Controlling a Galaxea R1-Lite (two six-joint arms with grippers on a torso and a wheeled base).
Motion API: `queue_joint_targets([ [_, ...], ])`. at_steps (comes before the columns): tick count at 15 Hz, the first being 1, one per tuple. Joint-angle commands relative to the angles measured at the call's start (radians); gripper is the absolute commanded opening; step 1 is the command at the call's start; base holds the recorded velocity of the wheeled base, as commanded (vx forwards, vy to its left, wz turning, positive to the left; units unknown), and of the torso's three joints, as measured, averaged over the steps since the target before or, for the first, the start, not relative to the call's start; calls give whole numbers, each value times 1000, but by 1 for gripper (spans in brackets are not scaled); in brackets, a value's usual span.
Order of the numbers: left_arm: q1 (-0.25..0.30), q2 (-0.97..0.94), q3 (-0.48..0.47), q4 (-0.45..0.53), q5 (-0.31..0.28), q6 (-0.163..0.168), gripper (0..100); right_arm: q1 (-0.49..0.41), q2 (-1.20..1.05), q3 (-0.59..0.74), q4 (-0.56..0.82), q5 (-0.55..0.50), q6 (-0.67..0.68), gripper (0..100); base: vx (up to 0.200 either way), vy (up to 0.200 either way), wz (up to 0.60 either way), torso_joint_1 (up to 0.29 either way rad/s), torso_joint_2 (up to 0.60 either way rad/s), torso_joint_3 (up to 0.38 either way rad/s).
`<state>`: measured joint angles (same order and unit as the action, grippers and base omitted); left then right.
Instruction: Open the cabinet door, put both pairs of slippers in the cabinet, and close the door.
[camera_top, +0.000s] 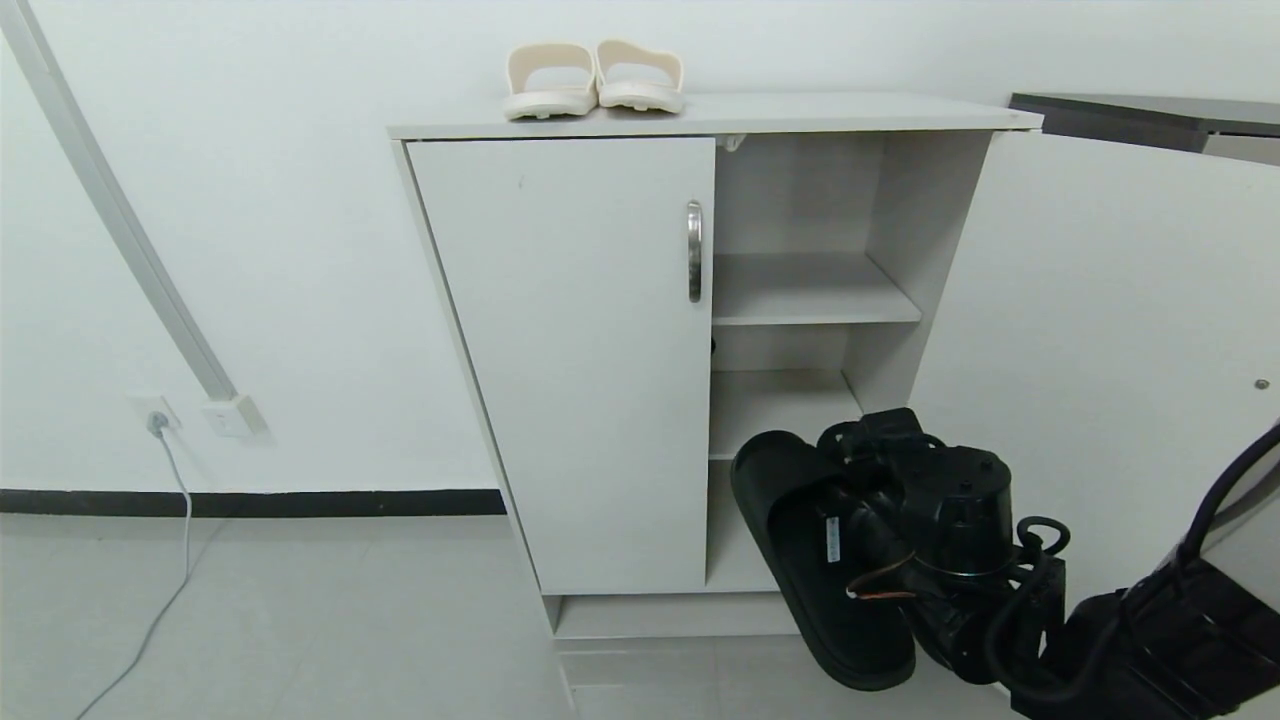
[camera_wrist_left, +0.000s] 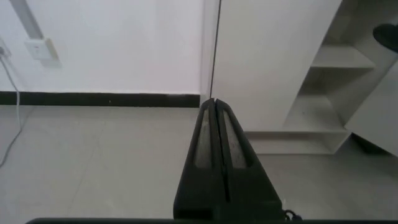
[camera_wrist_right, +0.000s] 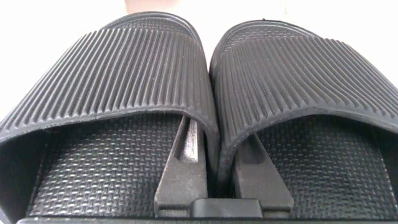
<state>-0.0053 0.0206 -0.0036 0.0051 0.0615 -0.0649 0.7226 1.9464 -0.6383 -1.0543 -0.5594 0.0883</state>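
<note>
Door (camera_top: 1090, 330) open, our right gripper (camera_wrist_right: 219, 174) pinches the black slippers (camera_top: 810, 560) by their straps just before the low shelf (camera_top: 775, 405) of the cabinet (camera_top: 560, 360), left gripper (camera_wrist_left: 215, 134) closed on nothing; next we push in, release, then fetch the white pair (camera_top: 595, 80) on top.

Open cabinet (camera_top: 570, 380); black slippers (camera_top: 790, 520) held before it, cream slippers (camera_top: 595, 80) atop.

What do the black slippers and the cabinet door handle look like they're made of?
The black slippers look like soft rubber or foam with a matte finish: the straps are finely ribbed and the footbeds carry a moulded grid texture. The door handle is likely metal, brushed or polished, judging by its silvery sheen and bright highlights, though metal-look plastic cannot be ruled out.
</note>
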Motion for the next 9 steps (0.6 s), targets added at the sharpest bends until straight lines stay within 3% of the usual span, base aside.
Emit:
queue_joint_targets([
  [1, 8, -21, 1, -2, -38, -18, 0, 5, 13, -15, -1, -5, 2, 0, 0, 0, 0, 0, 0, 0],
  [2, 8, -21, 1, -2, -40, -39, 0, 5, 39, -46, -1, -17, 10, 0, 0, 0, 0, 0, 0, 0],
  [3, 8, -21, 1, -2, -38, -38, 0, 5, 51, -58, -1, -33, 13, 0, 0, 0, 0, 0, 0, 0],
  [4, 8, -21, 1, -2, -40, -36, 0, 0, 111, -135, -1, -128, 37, 0, 0, 0, 0, 0, 0, 0],
  [6, 7, -21, 1, -2, -40, -35, 0, -2, 166, -215, 0, -220, 53, 0, 0, 0, 0, 0, 0, 0],
  [9, 8, -21, 1, -2, -40, -33, 0, 9, 171, -231, 0, -235, 53, 0, 0, -200, 0, 1, 2, 4],
])
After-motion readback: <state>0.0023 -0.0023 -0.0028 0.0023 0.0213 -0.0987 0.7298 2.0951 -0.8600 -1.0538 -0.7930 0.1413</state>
